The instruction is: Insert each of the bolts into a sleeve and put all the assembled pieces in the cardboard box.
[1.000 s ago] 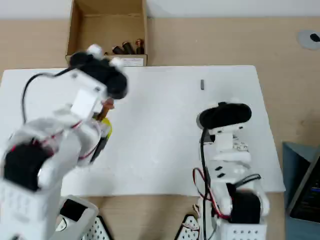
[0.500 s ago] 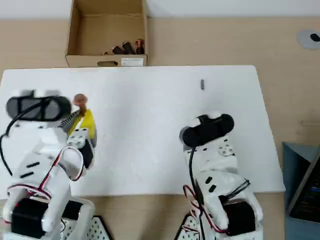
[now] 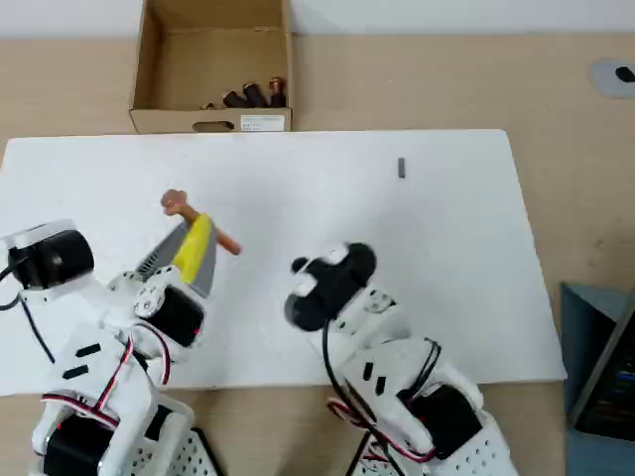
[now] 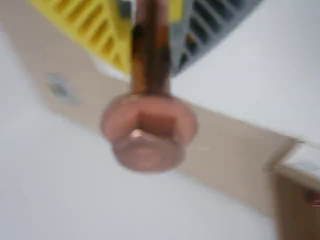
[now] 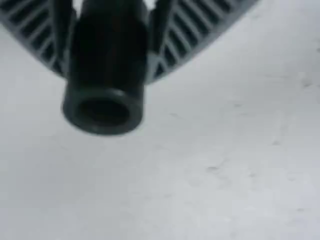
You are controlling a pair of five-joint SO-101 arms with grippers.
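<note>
Yellow and grey fingers [image 4: 85, 25] of the left end effector [image 3: 194, 222] are closed on the shank of a copper-coloured bolt [image 4: 149, 100]. The flanged hexagonal head projects beyond the fingertips. In the high view the bolt lies crosswise at the fingertips, over the left part of the white sheet [image 3: 446, 218]. Its head points toward the far left and the shank's free end toward the middle of the sheet. The left arm rises from the near left corner of the worktop [image 3: 575, 178].

The right end effector [image 5: 107, 35] is clamped on a black sleeve [image 5: 104, 95], with one ribbed grey finger on each side. The sleeve's open bore faces the wrist camera, over bare sheet; whether it touches the sheet cannot be told. In the high view the right arm leans from the near edge toward the middle of the sheet, apart from the bolt.

Farther out, a small dark piece [image 3: 402, 168] lies alone on the far right part of the sheet. The cardboard box [image 3: 149, 69] stands open-topped on the wooden worktop just beyond the sheet's far edge, toward the left. Several dark and copper assembled pieces [image 3: 253, 96] are gathered in its near right corner. A grey disc [image 3: 610, 74] sits at the worktop's far right corner and a dark device [image 3: 595, 377] at its right edge.
</note>
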